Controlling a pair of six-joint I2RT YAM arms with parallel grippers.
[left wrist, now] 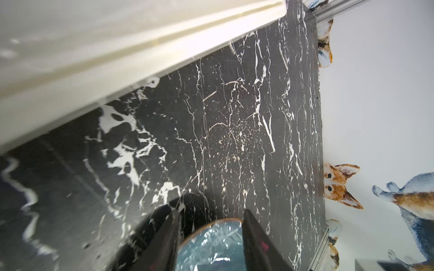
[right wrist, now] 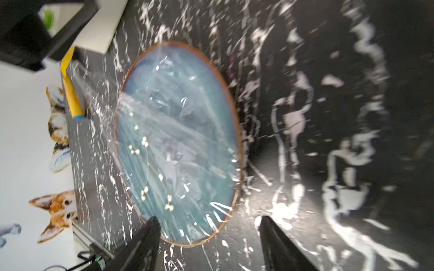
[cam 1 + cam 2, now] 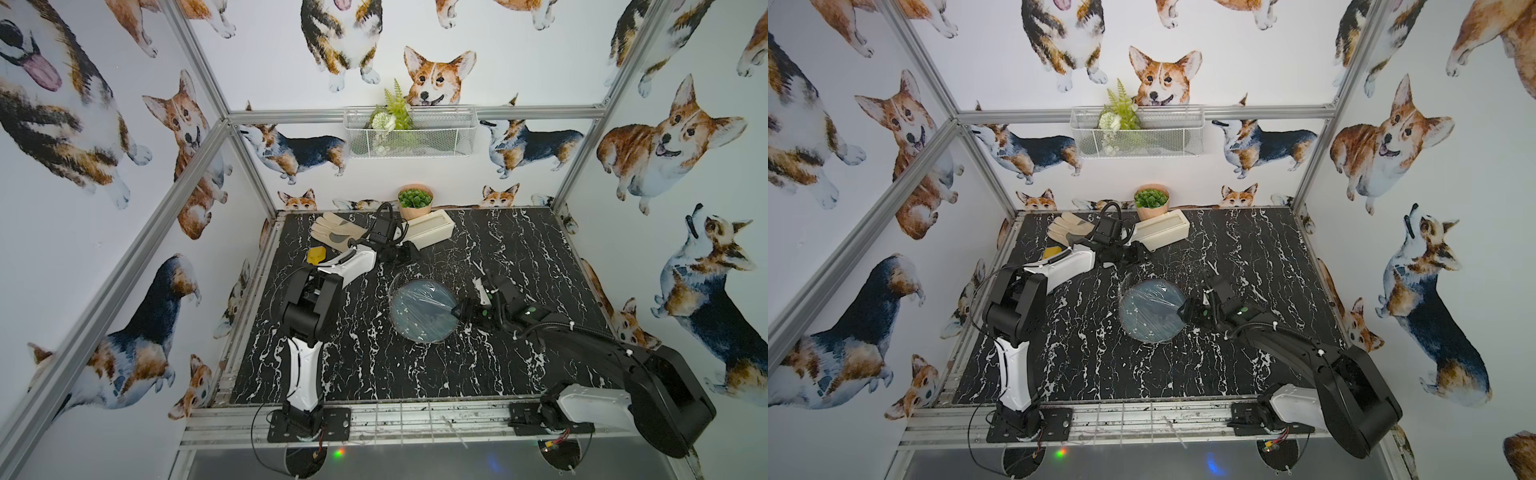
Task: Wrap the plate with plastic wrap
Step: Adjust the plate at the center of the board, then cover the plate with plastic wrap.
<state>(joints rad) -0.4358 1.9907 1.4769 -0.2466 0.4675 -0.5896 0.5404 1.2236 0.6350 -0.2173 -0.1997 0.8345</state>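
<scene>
The plate (image 3: 415, 328) is sitting flat near the middle of the black marbled tabletop (image 3: 519, 365), and the plastic wrap (image 3: 432, 299) is lying crinkled and glossy across its whole face. In the right wrist view the wrap (image 2: 98, 101) is also trailing past the rim onto the tabletop, on the side away from the right arm.

The right hand (image 3: 458, 309) is hovering low at the plate's edge on the right arm's side. In its wrist view the right hand (image 2: 209, 218) is standing with fingers (image 2: 148, 237) spread wide, the near rim of the plate (image 2: 236, 131) lying in the gap between them; they are not pinching anything that can be made out.

The left hand (image 3: 405, 254) is reaching out beyond the far side of the plate, just beside the long cream dispenser box (image 3: 430, 227). Its wrist view is showing the left hand (image 1: 211, 213) with fingers (image 1: 254, 237) apart and nothing pinched between them, the wrapped plate (image 1: 211, 241) showing through the gap.

A beige glove (image 3: 332, 232), a small yellow object (image 3: 316, 254) and a potted plant (image 3: 415, 201) are lying along the far edge of the tabletop
</scene>
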